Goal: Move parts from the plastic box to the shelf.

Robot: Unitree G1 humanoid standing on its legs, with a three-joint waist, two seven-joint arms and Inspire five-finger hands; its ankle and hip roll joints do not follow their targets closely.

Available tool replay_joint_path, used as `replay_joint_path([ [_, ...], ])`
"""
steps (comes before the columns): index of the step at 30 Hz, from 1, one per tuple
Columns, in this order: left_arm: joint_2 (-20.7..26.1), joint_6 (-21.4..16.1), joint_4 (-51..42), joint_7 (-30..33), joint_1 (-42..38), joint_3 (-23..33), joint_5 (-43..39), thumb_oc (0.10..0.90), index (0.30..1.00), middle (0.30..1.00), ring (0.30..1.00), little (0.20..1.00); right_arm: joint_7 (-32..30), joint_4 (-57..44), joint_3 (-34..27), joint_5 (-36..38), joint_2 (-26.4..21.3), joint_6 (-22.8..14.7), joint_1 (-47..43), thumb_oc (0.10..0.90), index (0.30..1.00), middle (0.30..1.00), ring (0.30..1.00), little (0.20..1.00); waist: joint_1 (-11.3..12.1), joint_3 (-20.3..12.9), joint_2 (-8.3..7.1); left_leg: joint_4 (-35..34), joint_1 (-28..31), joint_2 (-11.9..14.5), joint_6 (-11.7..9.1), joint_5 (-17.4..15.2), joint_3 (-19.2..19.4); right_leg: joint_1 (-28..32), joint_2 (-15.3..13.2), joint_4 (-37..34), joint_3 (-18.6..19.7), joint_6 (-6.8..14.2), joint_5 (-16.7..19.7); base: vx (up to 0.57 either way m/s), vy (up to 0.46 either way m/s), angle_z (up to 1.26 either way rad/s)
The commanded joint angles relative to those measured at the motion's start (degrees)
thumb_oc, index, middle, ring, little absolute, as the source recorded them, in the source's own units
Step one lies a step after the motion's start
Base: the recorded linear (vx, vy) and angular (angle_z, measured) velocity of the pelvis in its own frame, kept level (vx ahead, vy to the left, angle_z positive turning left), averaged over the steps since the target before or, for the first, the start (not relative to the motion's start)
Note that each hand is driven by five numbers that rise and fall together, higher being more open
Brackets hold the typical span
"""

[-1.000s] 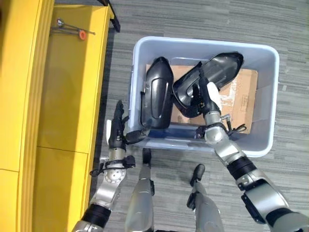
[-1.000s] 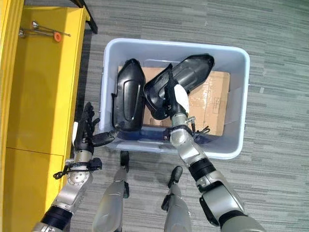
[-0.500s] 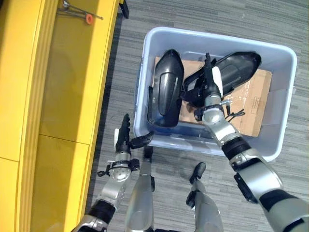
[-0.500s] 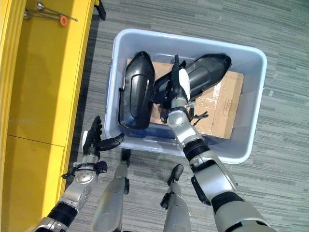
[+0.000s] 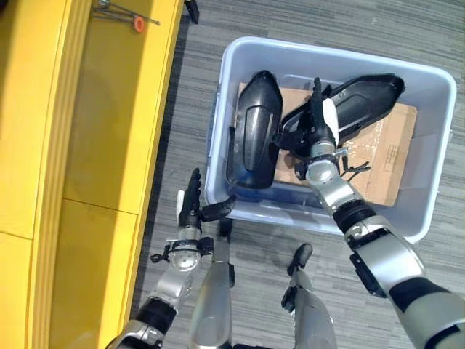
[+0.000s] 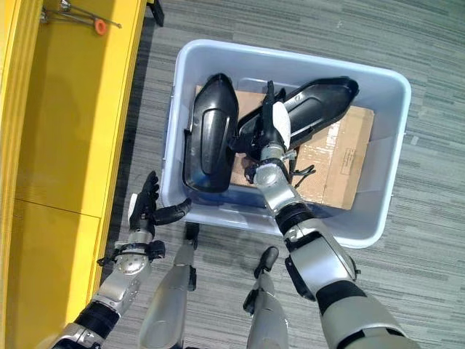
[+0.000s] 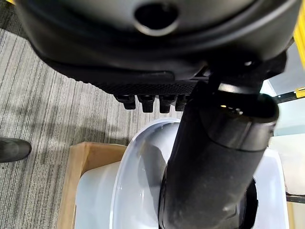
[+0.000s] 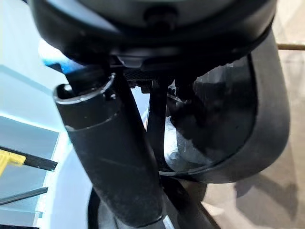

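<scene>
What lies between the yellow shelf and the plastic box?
A strip of grey floor, with the left robot hand open over it near the plastic box; the yellow shelf stands beside. Both eye views show this.

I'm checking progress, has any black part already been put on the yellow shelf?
No: both black parts lie in the plastic box, and the yellow shelf bears none.

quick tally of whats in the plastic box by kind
black parts: 2, one upright by the box's left wall, one under the right hand
cardboard sheets: 1
total: 3 in the plastic box
</scene>
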Motion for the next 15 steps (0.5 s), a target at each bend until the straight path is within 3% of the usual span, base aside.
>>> replay_joint_path([
  [1,0.6,-2.5,-1.3,1.2,0.0,-1.9,-0.5,0.9,1.0,1.0,1.0,1.0,-1.9,4.8,0.1,-1.8,-6.0,2.4,-0.8,0.9,1.0,1.0,1.0,1.0,1.3,0.3,1.21,-0.5,3.7,2.9,-3.5,-7.7,2.1,-1.9,-3.9,2.4,2.0,0.6,1.5,0.0,0.0,0.0],
  [7,0.5,-3.1,-1.3,1.4,-0.1,-1.0,-0.2,0.9,1.0,1.0,1.0,1.0,-0.5,-0.3,5.6,-13.2,-7.8,3.8,3.7,0.9,1.0,1.0,1.0,1.0,0.4,0.3,0.78,-0.5,3.6,2.9,-3.5,-7.5,2.2,-2.1,-3.9,2.3,2.0,0.7,1.7,0.0,0.002,0.01],
  [9,0.7,-3.6,-1.6,1.7,0.6,0.8,0.0,0.9,1.0,1.0,1.0,1.0,0.8,-6.7,7.8,-19.2,-9.7,4.1,6.8,0.9,1.0,1.0,1.0,1.0,-0.6,0.3,-0.15,-0.5,3.8,3.1,-3.6,-7.5,2.5,-2.0,-3.8,2.3,2.1,0.7,1.8,0.0,0.0,0.0],
  [15,1.6,-3.9,-2.9,1.1,3.1,4.1,-0.2,0.9,1.0,1.0,1.0,1.0,2.5,-18.1,7.3,-25.8,-13.7,3.8,13.4,0.9,1.0,1.0,1.0,1.0,-2.6,0.3,-1.94,-0.5,4.7,3.6,-3.7,-7.6,3.0,-1.6,-3.6,2.3,2.6,0.7,1.8,0.0,-0.005,-0.01],
])
